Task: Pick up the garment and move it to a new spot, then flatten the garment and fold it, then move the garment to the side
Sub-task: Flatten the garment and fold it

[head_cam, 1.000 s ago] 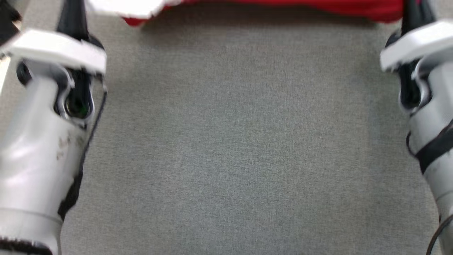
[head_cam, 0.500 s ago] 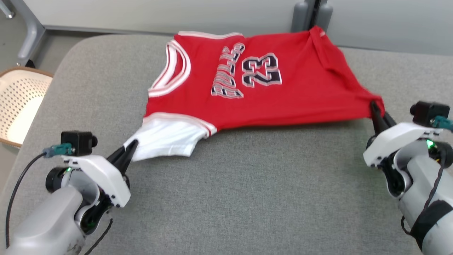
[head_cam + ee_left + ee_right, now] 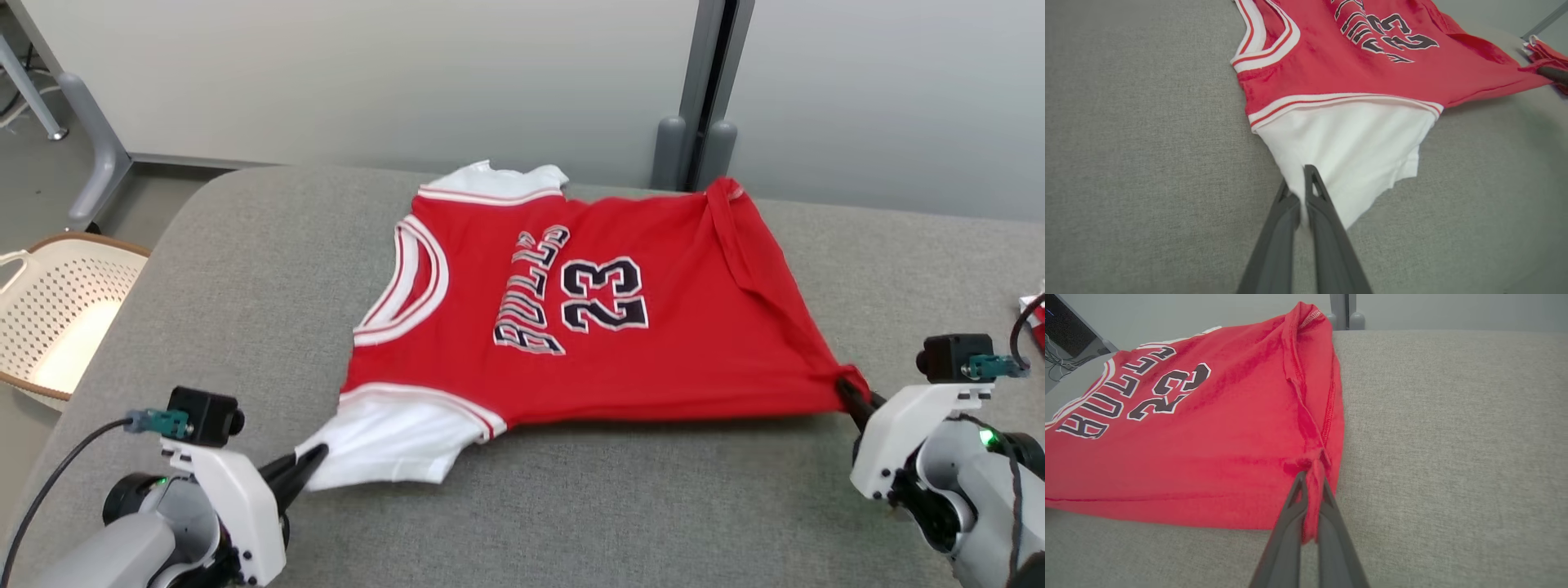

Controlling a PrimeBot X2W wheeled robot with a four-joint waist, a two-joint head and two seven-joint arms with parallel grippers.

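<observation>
Garment (image 3: pixel 620 359) lay stretched — left pincer (image 3: pixel 317 454) clamped on white sleeve (image 3: pixel 392 445), right pincer (image 3: pixel 847 389) on red hem corner (image 3: pixel 829 377) — even, low pull seemed best.

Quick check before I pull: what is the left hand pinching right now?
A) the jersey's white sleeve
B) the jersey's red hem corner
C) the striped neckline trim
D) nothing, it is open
A: the left wrist view shows the left hand shut on the edge of the jersey's white sleeve, while the red hem corner sits in the right hand.
</observation>
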